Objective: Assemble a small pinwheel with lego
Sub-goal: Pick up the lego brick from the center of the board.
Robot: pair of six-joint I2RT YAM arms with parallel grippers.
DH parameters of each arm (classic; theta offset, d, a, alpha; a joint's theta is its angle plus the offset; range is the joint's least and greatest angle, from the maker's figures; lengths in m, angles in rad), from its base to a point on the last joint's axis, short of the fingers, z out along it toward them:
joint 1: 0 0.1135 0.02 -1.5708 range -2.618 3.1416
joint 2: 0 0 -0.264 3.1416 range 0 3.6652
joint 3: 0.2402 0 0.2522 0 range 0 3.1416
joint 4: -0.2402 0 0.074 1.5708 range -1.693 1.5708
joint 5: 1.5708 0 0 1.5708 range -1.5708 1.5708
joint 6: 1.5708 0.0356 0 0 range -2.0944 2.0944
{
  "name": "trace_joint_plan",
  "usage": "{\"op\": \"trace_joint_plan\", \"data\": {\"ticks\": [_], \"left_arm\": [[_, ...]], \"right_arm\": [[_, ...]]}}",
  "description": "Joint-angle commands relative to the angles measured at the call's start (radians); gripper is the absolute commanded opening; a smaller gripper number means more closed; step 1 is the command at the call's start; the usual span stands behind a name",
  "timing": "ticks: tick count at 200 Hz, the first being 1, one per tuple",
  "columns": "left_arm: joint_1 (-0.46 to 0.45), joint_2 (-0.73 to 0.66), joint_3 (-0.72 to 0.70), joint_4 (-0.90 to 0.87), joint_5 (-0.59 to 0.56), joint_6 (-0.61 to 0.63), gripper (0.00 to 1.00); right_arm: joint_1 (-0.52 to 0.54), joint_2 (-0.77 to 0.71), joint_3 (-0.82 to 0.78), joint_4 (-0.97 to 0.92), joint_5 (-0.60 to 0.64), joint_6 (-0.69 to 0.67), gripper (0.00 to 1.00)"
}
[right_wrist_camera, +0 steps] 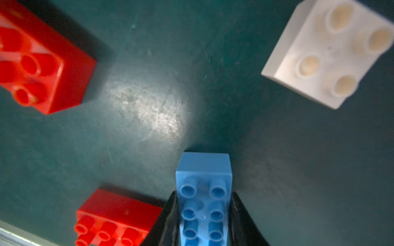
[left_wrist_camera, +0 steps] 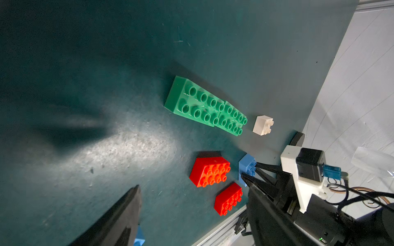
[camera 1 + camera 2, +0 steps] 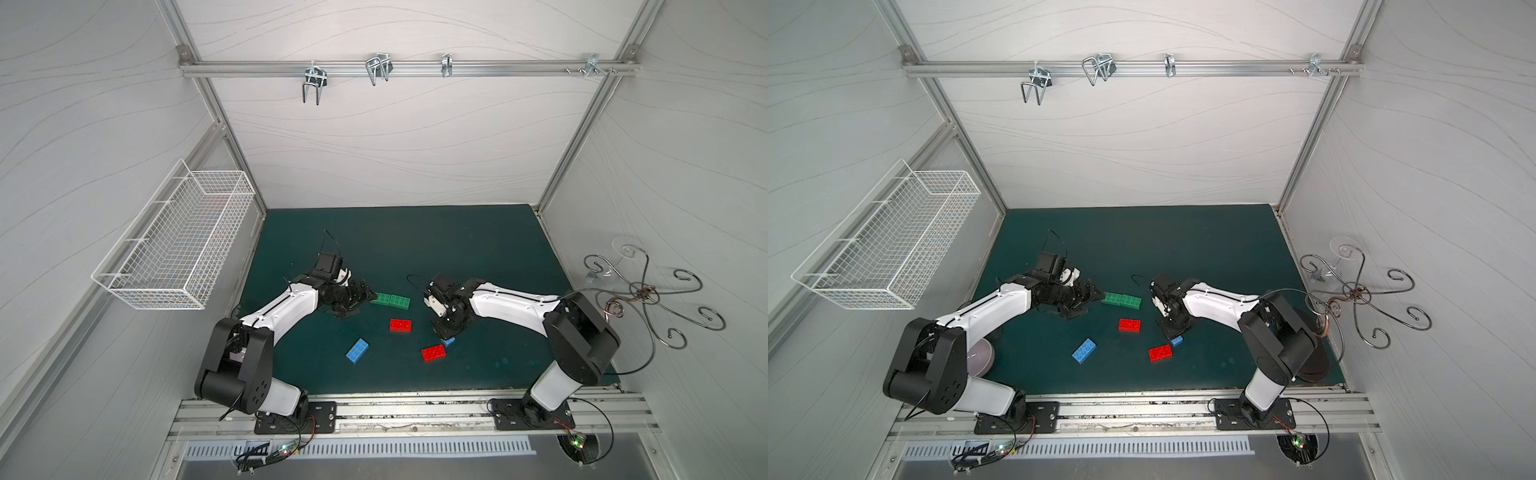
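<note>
The lego lies loose on the green mat, and no pinwheel is in view. Two green bricks sit end to end. My left gripper is open beside their left end, with nothing between its fingers. Below them lie a red brick, a second red brick and a loose blue brick. My right gripper is shut on another blue brick, low over the mat next to that second red brick. The white brick stands past the greens, hidden by the right arm in both top views.
A white wire basket hangs on the left wall. A curled metal hook rack sticks out from the right wall. An aluminium rail carrying both arm bases runs along the mat's front edge.
</note>
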Motion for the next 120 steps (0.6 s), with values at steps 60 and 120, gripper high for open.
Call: {"op": "trace_joint_plan", "data": {"ticks": [60,120], "left_arm": [[0.054,0.059,0.066,0.078,0.048,-0.069,0.83],[0.106,0.177,0.108,0.210,0.046,-0.156,0.74]], "right_arm": [[-0.032,0.006,0.287,-0.024,-0.055,-0.226,0.25],[-0.081,0.290,0.627,0.033,-0.267,-0.457,0.24]]}}
